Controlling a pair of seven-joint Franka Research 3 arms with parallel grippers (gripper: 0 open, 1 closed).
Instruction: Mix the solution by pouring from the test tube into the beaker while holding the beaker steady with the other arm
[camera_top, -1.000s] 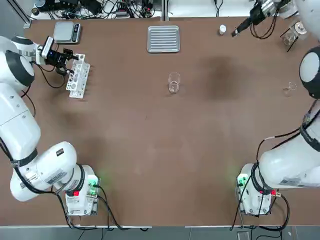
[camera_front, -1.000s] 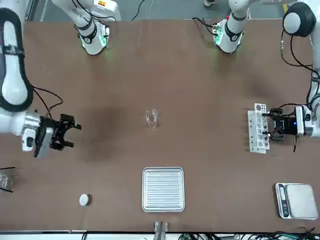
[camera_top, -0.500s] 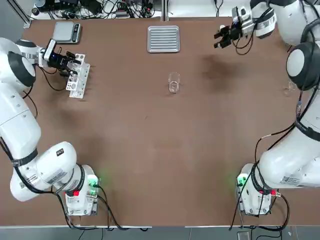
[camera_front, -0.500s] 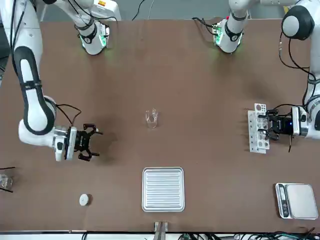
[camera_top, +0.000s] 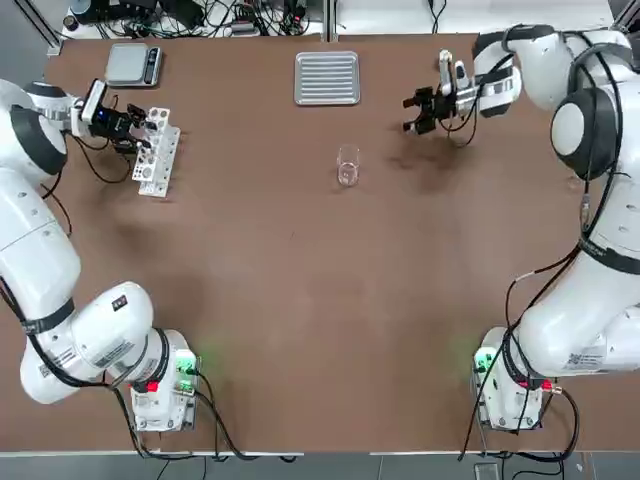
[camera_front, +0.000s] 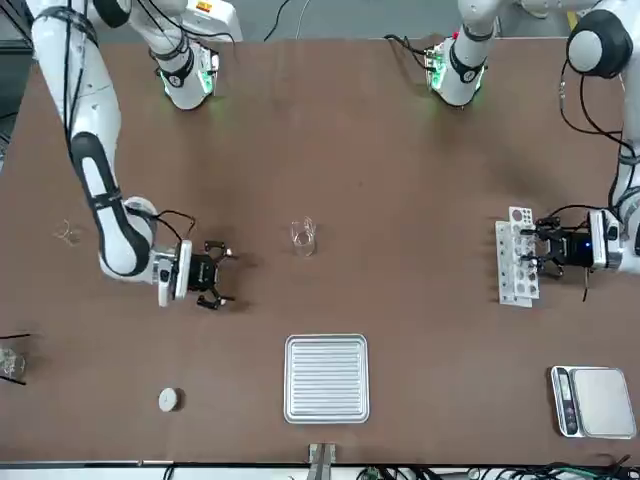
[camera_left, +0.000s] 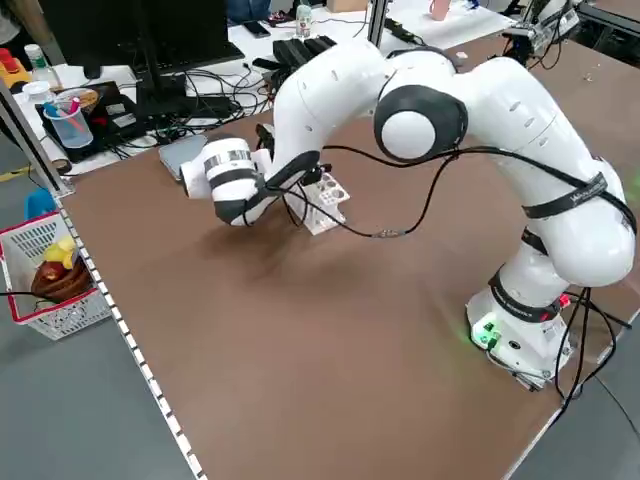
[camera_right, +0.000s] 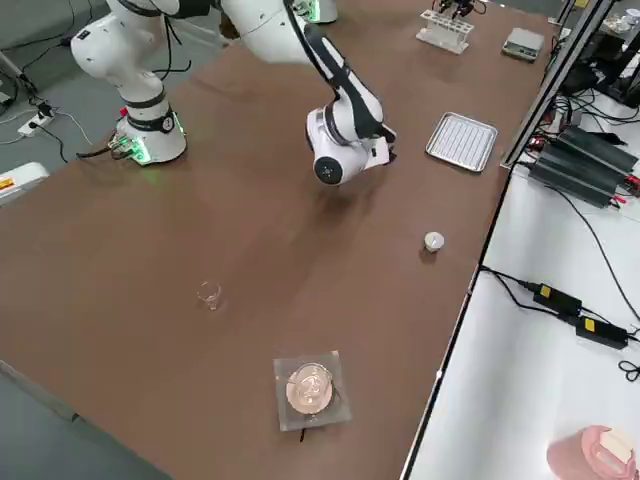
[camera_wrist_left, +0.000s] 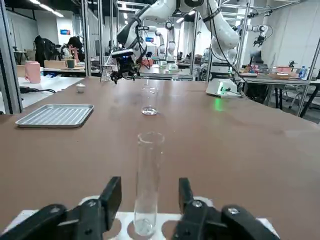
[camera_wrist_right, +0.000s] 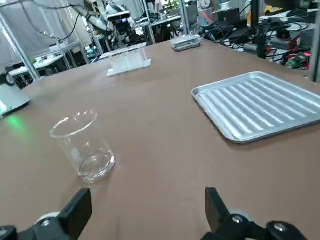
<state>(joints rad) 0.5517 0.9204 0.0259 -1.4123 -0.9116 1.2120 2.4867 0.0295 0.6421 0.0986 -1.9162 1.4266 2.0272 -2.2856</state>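
Okay, so the left claw (camera_wrist_left: 150, 192) is over at the white perforated rack (camera_top: 155, 178) on that arm's side of the table (camera_top: 300, 300). Its fingers are open, one on each side of the clear glass test tube (camera_wrist_left: 147, 185), and I can see gaps either way, so nothing's gripped. The tube is standing upright in the rack.

The right claw (camera_wrist_right: 148, 197) is low above the table on the other side of the beaker (camera_top: 347, 165), fingers spread wide and empty. It's well apart from the glass. That beaker is clear and straight-walled, standing upright on the tabletop between the two claws, touching neither.

Other stuff lying around: the ribbed metal tray (camera_top: 327, 79) is flat on the far side of the beaker from the arm bases, and the digital scale (camera_top: 134, 64) is past the rack. Over on the right arm's side there's a small round white object (camera_front: 168, 400), a tiny clear glass piece (camera_right: 209, 294) and a clear flask on a stand (camera_right: 311, 388).
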